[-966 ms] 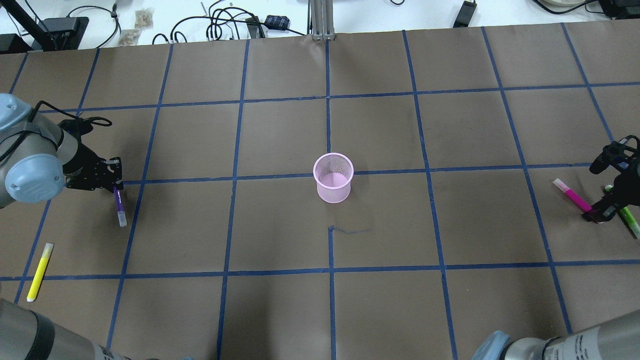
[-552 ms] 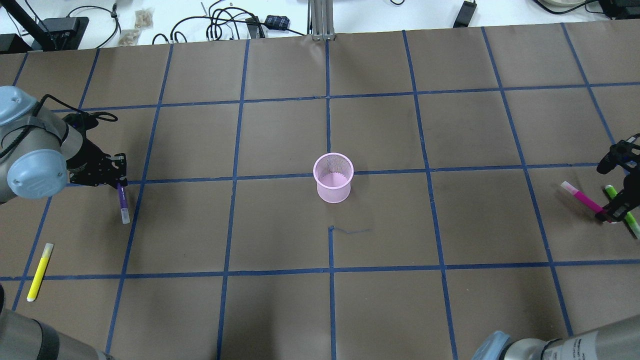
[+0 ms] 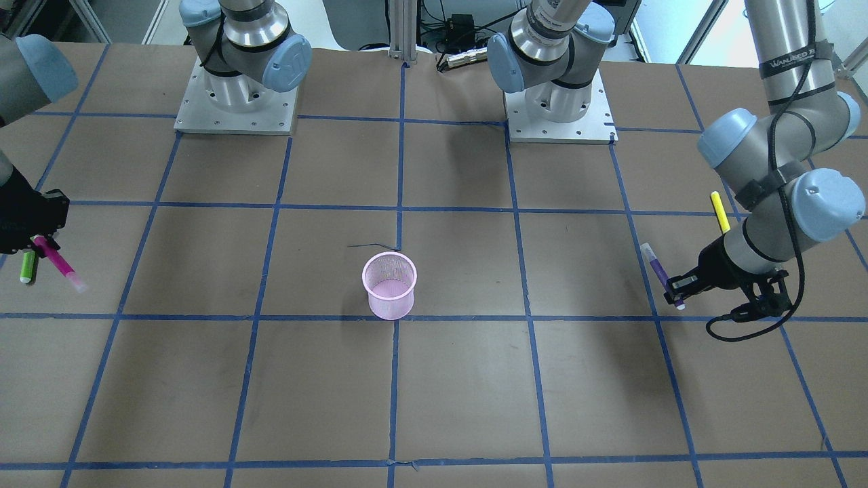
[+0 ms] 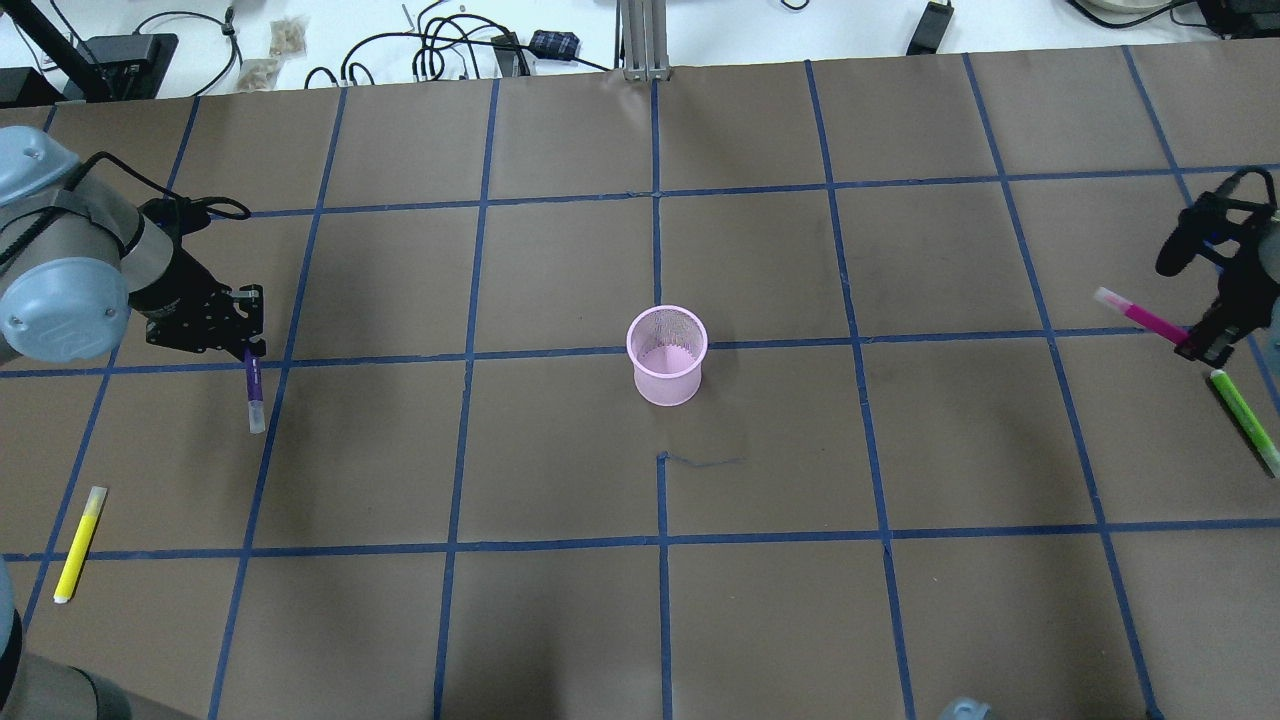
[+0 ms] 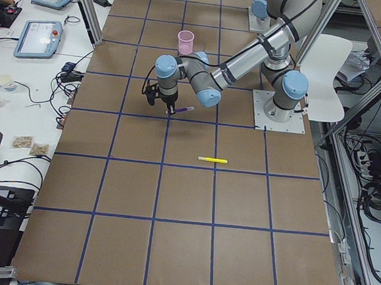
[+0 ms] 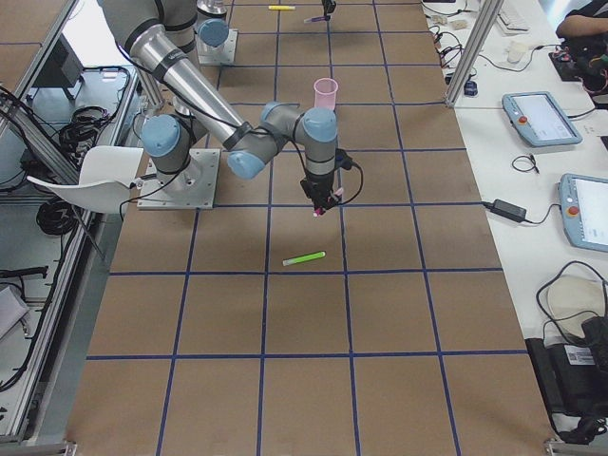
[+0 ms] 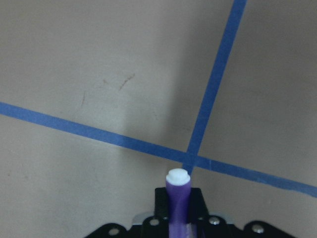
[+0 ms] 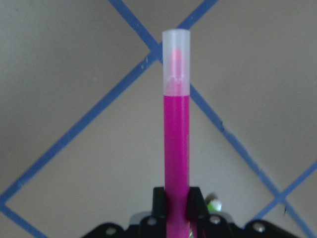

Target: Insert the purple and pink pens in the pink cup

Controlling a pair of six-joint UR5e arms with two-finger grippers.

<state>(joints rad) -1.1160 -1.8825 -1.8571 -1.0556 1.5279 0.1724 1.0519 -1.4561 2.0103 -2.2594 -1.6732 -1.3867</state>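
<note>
A pink mesh cup [image 4: 667, 355] stands upright at the table's middle, also in the front view [image 3: 388, 285]. My left gripper [image 4: 246, 352] is shut on a purple pen [image 4: 254, 395], held above the table at the far left; the pen also shows in the front view [image 3: 659, 267] and the left wrist view [image 7: 177, 198]. My right gripper [image 4: 1200, 347] is shut on a pink pen [image 4: 1140, 315], lifted off the table at the far right; it also shows in the front view [image 3: 60, 263] and the right wrist view [image 8: 176, 134].
A yellow pen [image 4: 80, 543] lies on the table near the left front. A green pen [image 4: 1243, 418] lies at the far right under my right gripper. Cables and boxes sit beyond the table's far edge.
Both arms have risen with their pens. The left gripper moved slightly right and away with the purple pen. The right gripper lifted the pink pen clear of the green pen.
</note>
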